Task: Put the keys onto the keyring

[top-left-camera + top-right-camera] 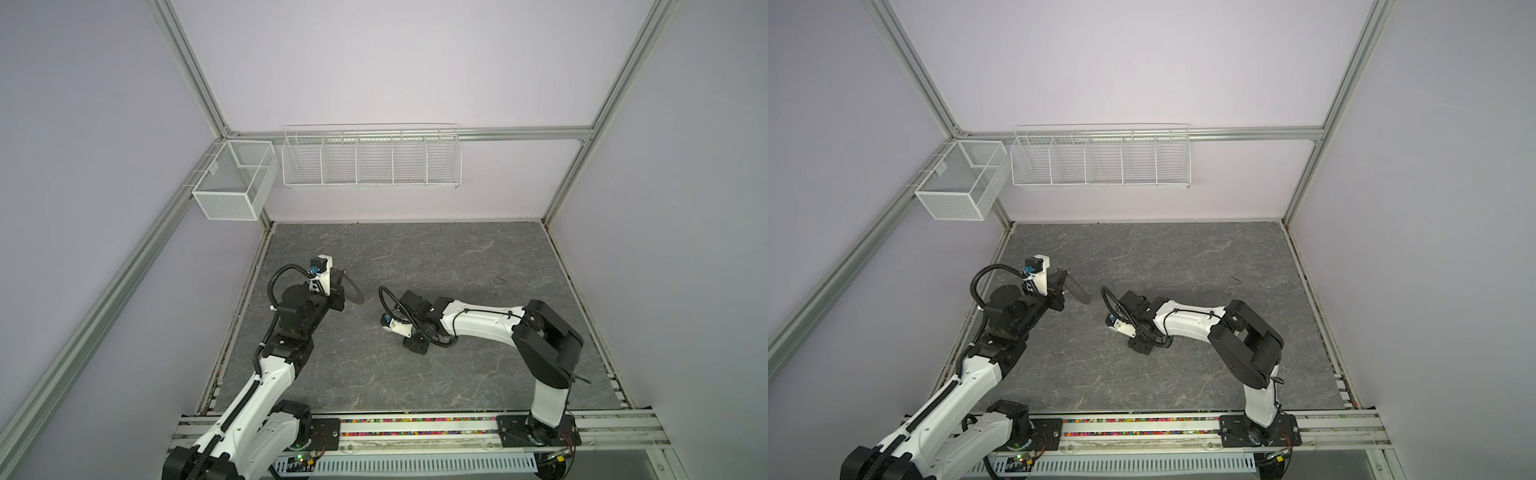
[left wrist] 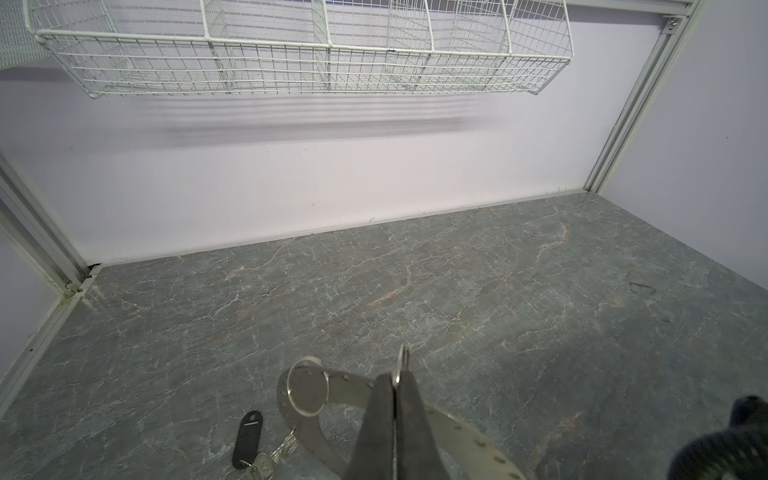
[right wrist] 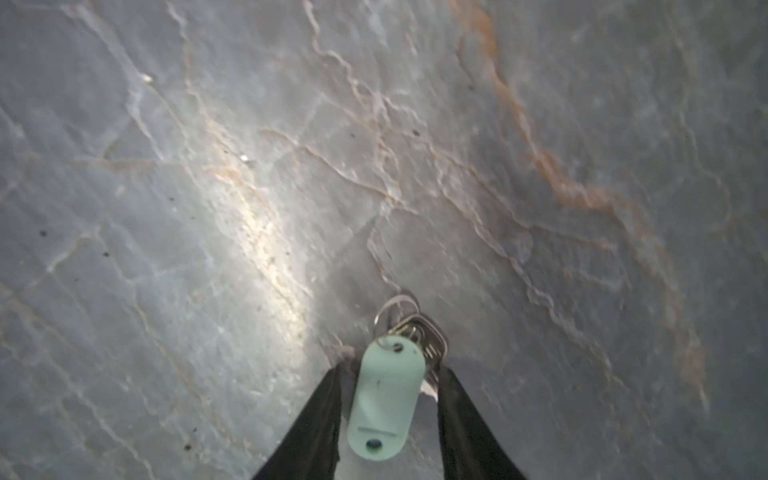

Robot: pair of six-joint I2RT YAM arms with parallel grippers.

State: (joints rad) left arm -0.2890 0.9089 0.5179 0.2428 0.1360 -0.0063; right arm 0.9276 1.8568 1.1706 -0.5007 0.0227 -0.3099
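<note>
**Status: keyring clamped by the left arm, mint-tag keys between released jaws on the right**

**Left arm.** The left gripper has its jaws clenched on the keyring, a flat grey metal disc with small holes along its rim. The jaws meet across the disc's band. A small wire loop stands up from between their tips. A larger wire ring sits on the rim just beside the jaws. In both top views the keyring is tilted steeply and stands out from the gripper over the left part of the table.

**Black set.** The black tag appears in the left wrist view near the keyring's rim. The black-tag keys lie at its end. A short string of small rings runs from them toward the rim. Whether it is hooked into a rim hole cannot be told.

**Right arm.** The right gripper is close above the table, jaws released and standing apart. The mint tag lies between them with a gap on each side. The mint-tag keys and their split ring project beyond the tag. Whether these keys touch a jaw cannot be told. In both top views the right arm reaches toward the table's middle, well apart from the keyring.

**Surroundings.** A white wire rack and a mesh basket hang on the walls
</note>
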